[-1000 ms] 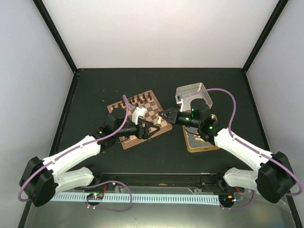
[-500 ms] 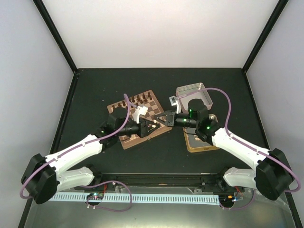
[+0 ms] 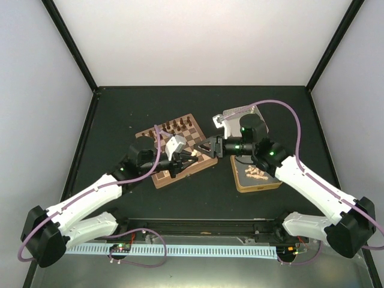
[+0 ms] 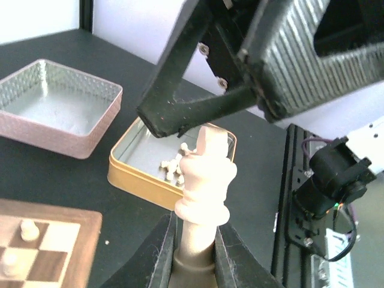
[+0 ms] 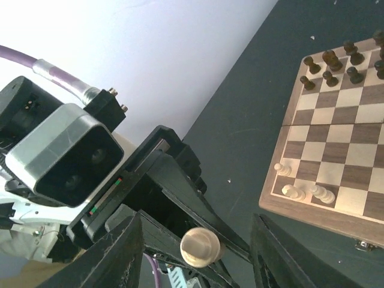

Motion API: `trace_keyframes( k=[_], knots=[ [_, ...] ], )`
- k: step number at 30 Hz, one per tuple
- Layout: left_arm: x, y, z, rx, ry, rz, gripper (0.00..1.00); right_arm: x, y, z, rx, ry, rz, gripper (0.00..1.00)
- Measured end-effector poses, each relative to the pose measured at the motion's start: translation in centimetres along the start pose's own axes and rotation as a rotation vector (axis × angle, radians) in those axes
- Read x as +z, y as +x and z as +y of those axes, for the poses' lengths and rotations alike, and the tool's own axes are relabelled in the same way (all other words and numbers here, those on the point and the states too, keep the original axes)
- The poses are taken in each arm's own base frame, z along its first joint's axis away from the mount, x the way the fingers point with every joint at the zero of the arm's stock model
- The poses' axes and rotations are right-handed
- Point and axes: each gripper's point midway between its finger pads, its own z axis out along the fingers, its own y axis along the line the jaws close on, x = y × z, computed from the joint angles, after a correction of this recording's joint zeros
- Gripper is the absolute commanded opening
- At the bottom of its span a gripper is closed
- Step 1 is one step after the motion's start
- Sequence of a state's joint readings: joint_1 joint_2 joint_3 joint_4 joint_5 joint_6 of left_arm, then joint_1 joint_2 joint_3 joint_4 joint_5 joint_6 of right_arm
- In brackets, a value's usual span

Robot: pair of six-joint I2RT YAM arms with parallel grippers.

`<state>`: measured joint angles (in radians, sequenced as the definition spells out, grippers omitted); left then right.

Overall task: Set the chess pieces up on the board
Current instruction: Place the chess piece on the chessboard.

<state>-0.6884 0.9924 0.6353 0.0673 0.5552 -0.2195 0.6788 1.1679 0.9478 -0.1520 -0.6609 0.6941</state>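
Observation:
My left gripper [image 4: 195, 240] is shut on the stem of a pale cream chess piece [image 4: 205, 174], head pointing away from the wrist. In the top view this gripper [image 3: 193, 157] hangs over the board's [image 3: 161, 178] right near corner. My right gripper [image 3: 207, 147] faces it tip to tip. Its jaws stand open on either side of the piece's round head [image 5: 201, 247] without touching it. At least five cream pieces [image 5: 303, 191] stand on the board's [image 5: 336, 138] near rows. More chess pieces [image 3: 255, 173] lie in the gold tin [image 3: 264, 183].
Dark brown pieces [image 3: 174, 126] line the board's far edge. The pinkish-silver tin lid [image 3: 240, 114] lies behind the gold tin, under the right arm. Pale walls rise at the left, back and right.
The left gripper closed on the cream piece that the right gripper held. The right gripper's jaws opened and let go of it. Both wrists shifted slightly over the board's right edge.

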Motion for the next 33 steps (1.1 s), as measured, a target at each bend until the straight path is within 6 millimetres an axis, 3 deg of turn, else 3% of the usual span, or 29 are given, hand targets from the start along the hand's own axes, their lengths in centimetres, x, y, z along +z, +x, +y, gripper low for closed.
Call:
trace_keyframes(
  k=[10, 16, 21, 26, 27, 30, 33],
  knots=[
    [-0.4, -1.7, -1.7, 0.255, 0.060, -0.001, 0.02, -1.3, 0.1, 1.8, -0.125, 0.029, 0.096, 0.48],
    [-0.4, -1.2, -1.9, 0.266, 0.080, 0.017, 0.01, -1.2, 1.4, 1.2, -0.131, 0.033, 0.157, 0.34],
    [-0.3, -0.8, -1.8, 0.261, 0.082, 0.030, 0.02, -0.9, 1.8, 1.2, -0.125, 0.012, 0.182, 0.30],
    [-0.3, -0.7, -1.7, 0.256, 0.079, 0.036, 0.04, -0.5, 1.9, 1.6, -0.110, -0.028, 0.198, 0.11],
    [-0.3, -0.7, -1.7, 0.254, 0.078, 0.037, 0.07, -0.4, 2.0, 1.7, -0.110, -0.032, 0.199, 0.08],
    [-0.4, -0.7, -1.5, 0.243, 0.075, 0.037, 0.36, -0.3, 1.9, 1.7, -0.108, -0.033, 0.195, 0.04],
    [-0.4, -0.8, -1.4, 0.220, 0.063, 0.033, 0.56, -0.2, 1.6, 1.5, -0.114, -0.018, 0.182, 0.03]
  ],
)
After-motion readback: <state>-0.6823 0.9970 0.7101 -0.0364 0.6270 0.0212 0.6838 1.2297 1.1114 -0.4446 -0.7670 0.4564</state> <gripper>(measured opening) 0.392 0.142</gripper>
